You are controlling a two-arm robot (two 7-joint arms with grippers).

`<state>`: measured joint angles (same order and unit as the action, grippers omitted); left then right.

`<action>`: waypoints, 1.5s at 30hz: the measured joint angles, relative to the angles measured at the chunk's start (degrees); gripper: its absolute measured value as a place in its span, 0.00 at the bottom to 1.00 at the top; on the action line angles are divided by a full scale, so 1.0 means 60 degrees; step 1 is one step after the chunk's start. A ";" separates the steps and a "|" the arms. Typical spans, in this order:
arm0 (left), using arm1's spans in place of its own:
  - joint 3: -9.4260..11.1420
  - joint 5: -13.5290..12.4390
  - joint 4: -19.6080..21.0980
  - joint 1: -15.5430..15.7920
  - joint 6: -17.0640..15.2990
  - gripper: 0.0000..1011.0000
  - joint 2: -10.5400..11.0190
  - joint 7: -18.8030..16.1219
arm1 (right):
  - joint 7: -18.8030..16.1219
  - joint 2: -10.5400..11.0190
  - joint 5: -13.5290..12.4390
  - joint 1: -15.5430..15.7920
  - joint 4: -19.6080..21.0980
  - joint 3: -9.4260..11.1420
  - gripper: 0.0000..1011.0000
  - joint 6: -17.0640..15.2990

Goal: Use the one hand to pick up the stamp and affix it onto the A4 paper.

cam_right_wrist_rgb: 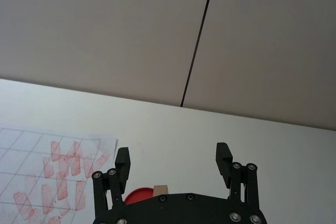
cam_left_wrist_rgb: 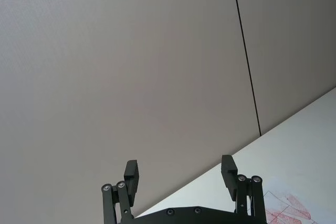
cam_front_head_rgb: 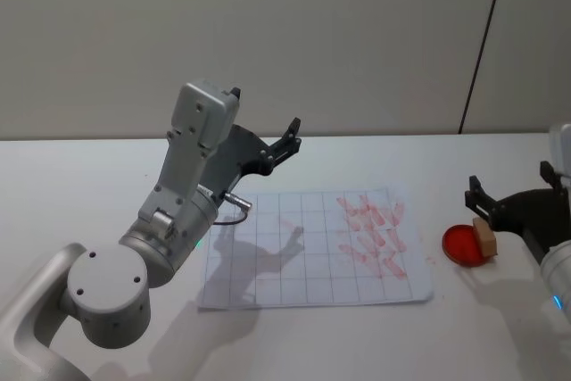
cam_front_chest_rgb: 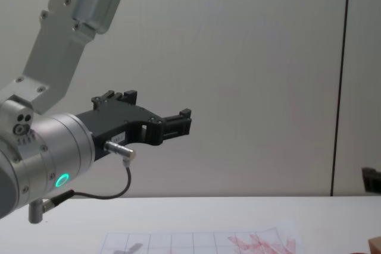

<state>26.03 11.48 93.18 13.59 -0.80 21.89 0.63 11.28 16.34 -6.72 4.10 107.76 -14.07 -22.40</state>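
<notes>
Right pincer (cam_front_head_rgb: 508, 186) wide, close by stamp (cam_front_head_rgb: 484, 236) on red ink pad (cam_front_head_rgb: 457, 244), near right edge of counter (cam_front_head_rgb: 464, 332). Pick-up pending: lower, straddle stamp, close. Left pincer (cam_front_head_rgb: 264, 111) wide, parked above paper (cam_front_head_rgb: 294, 285).

Left hand (cam_front_head_rgb: 265, 110) raised, fingers apart; right hand (cam_front_head_rgb: 508, 181) low, fingers apart.

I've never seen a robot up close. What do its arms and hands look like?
The left arm is smooth silver-grey casing in rounded, drum-like joints, with a small green light and a thin black cable looping from a metal plug. The left hand and right hand are matt black, each with two flat fingers on screwed linkages.
</notes>
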 joint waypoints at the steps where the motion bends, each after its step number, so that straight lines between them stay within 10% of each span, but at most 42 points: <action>1: 0.0000 0.0000 0.0000 0.0000 0.0000 0.99 0.0000 0.0000 | -0.0015 0.0002 0.0013 -0.0005 -0.0022 0.0008 0.99 -0.0025; 45: 0.0000 0.0000 0.0000 0.0000 0.0000 0.99 0.0000 0.0000 | -0.1131 -0.0273 0.0912 -0.0568 -0.1943 0.0165 0.99 -0.0327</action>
<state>26.02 11.48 93.18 13.59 -0.80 21.89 0.63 4.49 14.70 -1.25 0.69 96.10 -13.08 -24.36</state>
